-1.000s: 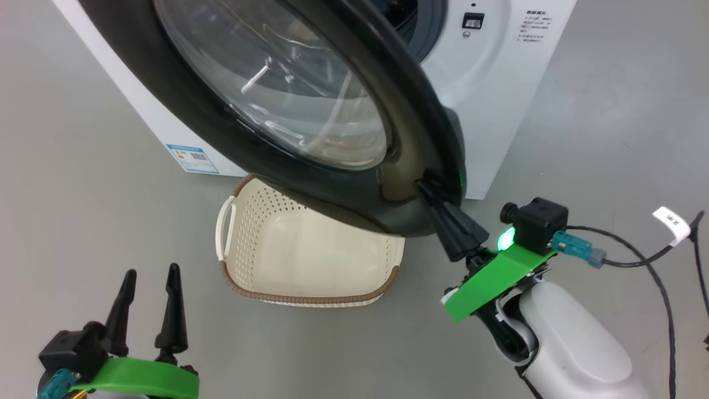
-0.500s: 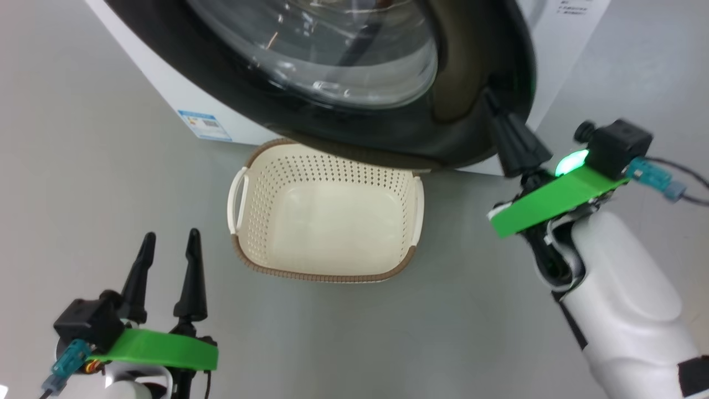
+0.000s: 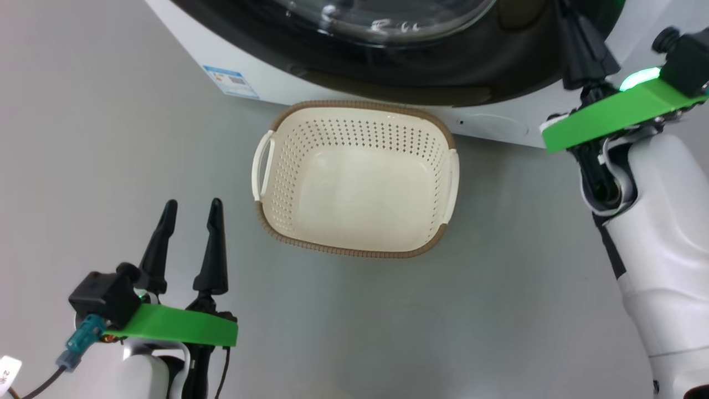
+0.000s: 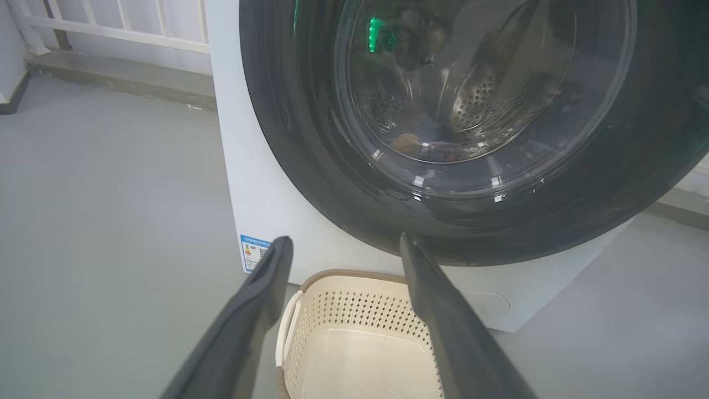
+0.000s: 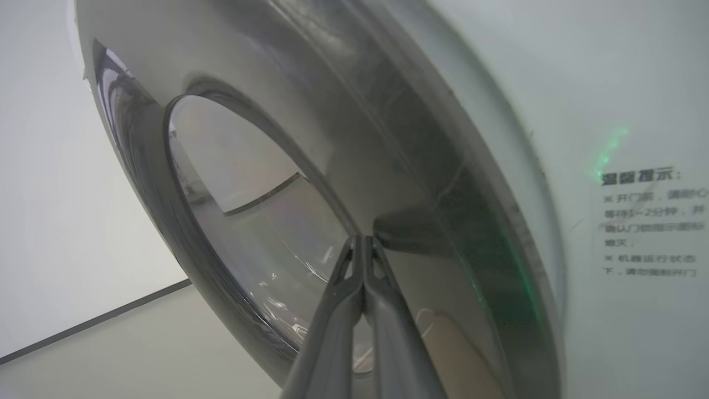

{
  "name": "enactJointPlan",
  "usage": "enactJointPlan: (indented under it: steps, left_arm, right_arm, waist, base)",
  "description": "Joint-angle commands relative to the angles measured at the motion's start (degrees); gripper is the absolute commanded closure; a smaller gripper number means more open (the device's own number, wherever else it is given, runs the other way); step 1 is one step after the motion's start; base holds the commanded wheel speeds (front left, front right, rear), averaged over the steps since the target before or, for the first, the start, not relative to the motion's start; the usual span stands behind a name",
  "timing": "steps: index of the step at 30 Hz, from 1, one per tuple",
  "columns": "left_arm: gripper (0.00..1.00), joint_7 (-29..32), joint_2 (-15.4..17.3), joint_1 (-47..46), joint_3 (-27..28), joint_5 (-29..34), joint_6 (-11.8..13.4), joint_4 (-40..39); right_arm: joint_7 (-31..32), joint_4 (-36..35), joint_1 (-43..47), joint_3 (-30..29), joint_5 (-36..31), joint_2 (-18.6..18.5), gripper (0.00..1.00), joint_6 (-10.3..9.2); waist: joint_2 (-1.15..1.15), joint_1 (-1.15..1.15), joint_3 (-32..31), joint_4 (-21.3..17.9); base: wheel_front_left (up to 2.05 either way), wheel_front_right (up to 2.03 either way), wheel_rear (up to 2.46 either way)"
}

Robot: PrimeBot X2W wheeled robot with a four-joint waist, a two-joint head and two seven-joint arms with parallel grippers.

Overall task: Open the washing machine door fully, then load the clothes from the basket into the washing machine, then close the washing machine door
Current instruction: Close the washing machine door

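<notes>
The washing machine door point(image 3: 415, 77) is glossy black around clear glass point(image 4: 443, 111) and lies close against the white washing machine point(image 3: 310, 97). My right gripper point(image 3: 570, 11) is shut, its tips point(image 5: 363, 239) pressed on the door's rim by the handle recess. The cream basket point(image 3: 343, 252) stands on the floor below the door with nothing inside it. My left gripper point(image 3: 193, 205) hangs open to the basket's left, holding nothing, and is aimed at the door point(image 4: 344, 239). A dim orange and bluish patch point(image 4: 410, 143) sits low behind the glass; I cannot tell if it is the clothes.
Grey floor point(image 3: 498, 288) spreads around the basket and machine. A blue sticker point(image 3: 230, 82) and a round cap point(image 3: 490, 126) sit low on the machine's front. A white railing point(image 4: 111, 27) runs behind the machine, and a printed label point(image 5: 653, 221) is on its front.
The door has swung from wide ajar to close against the machine, with my shut right gripper following its rim. The head camera has shifted too. My left gripper has stayed open.
</notes>
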Motion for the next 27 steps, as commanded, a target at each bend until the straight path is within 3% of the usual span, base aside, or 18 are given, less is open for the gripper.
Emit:
enactJointPlan:
  steps: [1,14,24,25,27]
  left_arm:
    - [0.00,-0.36,0.95,-1.18,1.63,-0.33,-0.09,-1.61]
    - [0.00,-0.36,0.67,-3.64,0.26,-0.67,-0.09,-1.97]
    - [0.00,-0.36,0.64,-2.87,0.80,-0.52,-0.09,-0.28]
    - [0.00,-0.36,0.70,-2.74,0.96,-0.51,-0.09,0.02]
    - [0.00,-0.36,0.92,-2.43,1.28,-0.50,-0.09,0.60]
  right_arm:
    - [-0.27,-1.13,-1.22,0.09,-0.61,0.71,1.00,0.09]
    - [-0.27,0.68,-7.69,-4.44,-2.16,1.06,1.00,0.09]
    - [-0.27,0.20,-2.34,1.44,-1.78,1.68,1.00,0.09]
    - [-0.27,0.20,-1.53,2.22,-1.71,1.69,0.90,0.09]
    - [-0.27,0.05,0.16,3.30,-1.35,1.81,0.62,0.09]
  waist:
    - [0.00,0.00,1.30,1.11]
    - [0.00,0.00,4.10,1.88]
    - [0.00,0.00,1.57,0.34]
    - [0.00,0.00,1.13,0.09]
    - [0.00,0.00,0.24,-0.45]
  base:
    - [0.00,0.00,0.00]
    - [0.00,0.00,0.00]
    - [0.00,0.00,0.00]
    - [0.00,0.00,0.00]
    - [0.00,0.00,0.00]
